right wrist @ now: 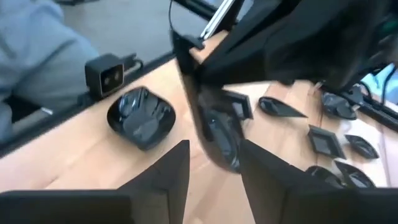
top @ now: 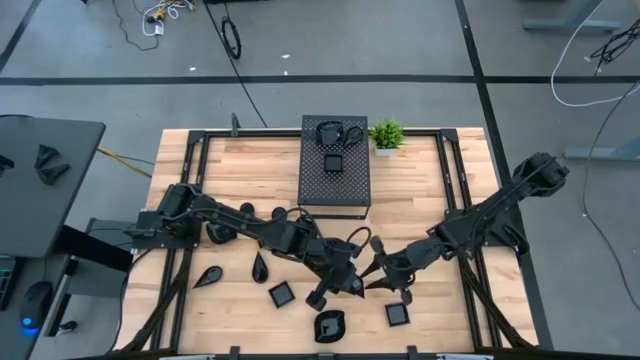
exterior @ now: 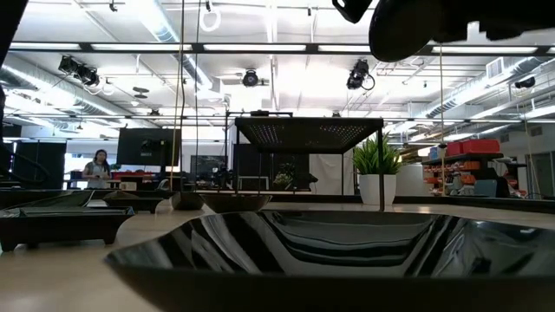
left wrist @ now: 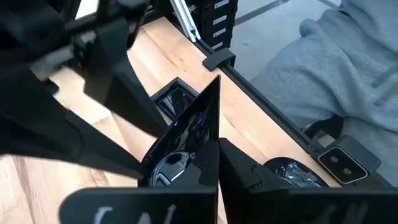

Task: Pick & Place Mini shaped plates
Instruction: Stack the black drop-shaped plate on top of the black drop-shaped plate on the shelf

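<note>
- The left gripper (top: 338,283) is held well above the front middle of the table (top: 440,300); its fingers are clamped shut on a black teardrop plate (left wrist: 186,134), which is held on edge between them.
- In the left wrist view, that plate is seen rising edge-on from between the fingers, glossy and tilted.
- The right gripper (top: 385,268) is placed just beside the left one, facing it; its fingers (right wrist: 168,171) are spread apart on either side of the same plate (right wrist: 211,124), and no grip by them can be made out.
- A square plate (top: 282,294) is lying flat on the table, just left of the left gripper.
- Another square plate (top: 398,315) is lying near the front edge, below the right gripper.
- A rounded plate (top: 330,325) is set at the very front edge, between the two square ones; in the right wrist view it (right wrist: 141,118) is seen near a small camera (right wrist: 106,71) at the table's rim.
- Two teardrop plates (top: 208,276) (top: 260,267) are lying on the left part of the table, near the left arm.
- More plates (right wrist: 323,140) are seen in the right wrist view, spread over the wood beyond the grippers.
- A perforated box (top: 336,185) is standing at the back middle, with a square plate (top: 332,163) on top of it.
- A potted plant (top: 386,135) is placed just right of the box's back corner.
- A grey sleeve (left wrist: 342,68) of a person is seen beyond the table's front edge.
</note>
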### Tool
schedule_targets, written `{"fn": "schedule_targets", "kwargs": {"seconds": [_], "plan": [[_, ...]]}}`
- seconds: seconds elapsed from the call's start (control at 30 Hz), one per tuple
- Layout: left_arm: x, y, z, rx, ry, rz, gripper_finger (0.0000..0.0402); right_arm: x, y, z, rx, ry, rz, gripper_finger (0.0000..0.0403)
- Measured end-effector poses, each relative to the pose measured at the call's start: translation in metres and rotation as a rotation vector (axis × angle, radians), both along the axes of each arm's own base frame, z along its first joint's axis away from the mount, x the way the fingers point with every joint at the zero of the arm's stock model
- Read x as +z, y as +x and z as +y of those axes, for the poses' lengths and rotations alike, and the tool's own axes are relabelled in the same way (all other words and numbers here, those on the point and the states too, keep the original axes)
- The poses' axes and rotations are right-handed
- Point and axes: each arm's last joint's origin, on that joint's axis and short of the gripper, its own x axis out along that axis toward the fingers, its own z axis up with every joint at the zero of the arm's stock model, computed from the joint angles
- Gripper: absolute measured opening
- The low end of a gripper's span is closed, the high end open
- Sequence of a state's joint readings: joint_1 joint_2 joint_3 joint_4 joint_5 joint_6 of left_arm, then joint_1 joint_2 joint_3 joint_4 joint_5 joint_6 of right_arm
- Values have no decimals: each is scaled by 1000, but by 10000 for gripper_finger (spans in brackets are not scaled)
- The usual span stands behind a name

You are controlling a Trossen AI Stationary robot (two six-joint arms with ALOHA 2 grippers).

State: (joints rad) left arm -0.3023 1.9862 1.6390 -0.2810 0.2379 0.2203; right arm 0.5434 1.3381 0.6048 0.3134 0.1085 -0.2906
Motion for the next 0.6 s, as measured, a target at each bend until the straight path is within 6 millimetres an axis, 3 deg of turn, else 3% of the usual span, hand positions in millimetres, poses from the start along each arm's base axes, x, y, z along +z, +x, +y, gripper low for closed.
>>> {"fn": "schedule_targets", "kwargs": {"seconds": [0.1, 0.37, 0.6], "plan": [[0, 0, 0, -2, -1, 2, 3, -9, 0, 0, 17, -26, -2, 141], [-1, -1, -1, -6, 1, 8, 4, -17, -10, -5, 18, 105, -192, 117], [-1, -1, -1, 4, 8, 5, 3, -18, -11, -6, 25, 92, -205, 106]]}}
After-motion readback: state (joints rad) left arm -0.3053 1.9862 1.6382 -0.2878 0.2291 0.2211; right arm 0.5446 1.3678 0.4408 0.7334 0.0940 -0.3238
